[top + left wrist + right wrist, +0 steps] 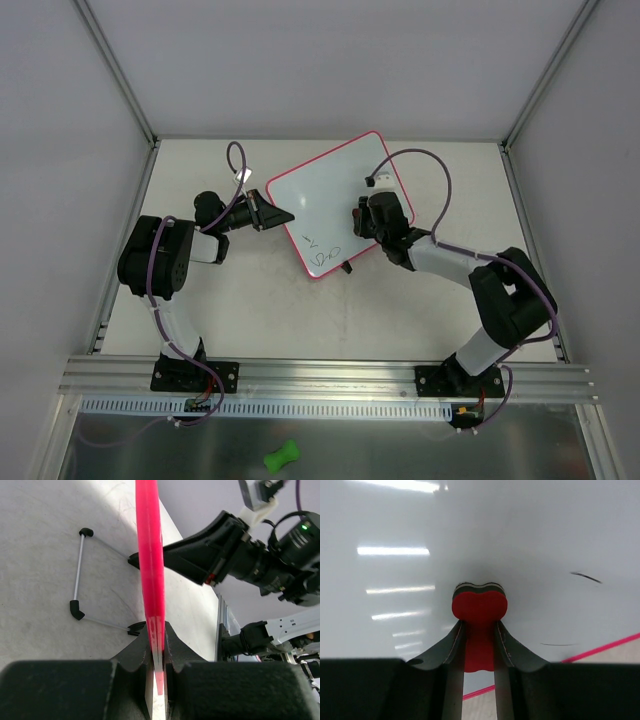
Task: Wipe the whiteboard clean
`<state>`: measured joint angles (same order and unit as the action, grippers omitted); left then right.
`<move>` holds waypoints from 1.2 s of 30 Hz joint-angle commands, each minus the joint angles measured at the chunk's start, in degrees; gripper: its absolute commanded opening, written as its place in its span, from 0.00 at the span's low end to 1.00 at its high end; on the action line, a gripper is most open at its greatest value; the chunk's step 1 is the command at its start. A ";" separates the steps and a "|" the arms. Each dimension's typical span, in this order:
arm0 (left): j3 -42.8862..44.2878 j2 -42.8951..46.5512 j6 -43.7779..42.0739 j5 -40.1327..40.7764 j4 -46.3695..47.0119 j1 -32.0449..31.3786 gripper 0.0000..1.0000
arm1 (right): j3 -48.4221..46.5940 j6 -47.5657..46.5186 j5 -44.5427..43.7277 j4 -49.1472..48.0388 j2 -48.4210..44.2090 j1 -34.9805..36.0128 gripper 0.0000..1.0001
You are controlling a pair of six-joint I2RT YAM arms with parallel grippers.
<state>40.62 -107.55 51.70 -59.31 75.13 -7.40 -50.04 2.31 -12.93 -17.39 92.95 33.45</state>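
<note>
The whiteboard lies tilted in the middle of the table, white with a red-pink rim, with dark scribbles near its near corner. My left gripper is shut on the board's left rim, seen edge-on as a red strip in the left wrist view. My right gripper is over the board's right half, shut on the red bone-shaped eraser, whose end presses against the white surface. A thin dark stroke shows to the right of the eraser.
The board's wire stand with black feet juts out beneath it. A green bone-shaped object lies below the front rail. Metal frame posts flank the table.
</note>
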 commanded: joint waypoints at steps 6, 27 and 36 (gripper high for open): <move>0.69 0.76 -1.43 -7.31 21.19 -2.18 0.00 | -1.29 -1.87 5.64 -0.54 5.32 7.24 0.01; 0.07 1.99 -2.05 -7.66 21.19 -2.27 0.00 | 8.56 20.72 1.78 -1.34 2.94 -13.06 0.00; -0.10 2.17 -2.22 -7.66 21.19 -2.27 0.00 | 8.82 24.67 -3.49 1.12 1.90 -13.41 0.00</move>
<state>40.64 -107.44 51.40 -59.07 74.78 -7.57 -43.05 25.04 -8.25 -24.93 92.42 21.15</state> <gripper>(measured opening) 0.049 0.264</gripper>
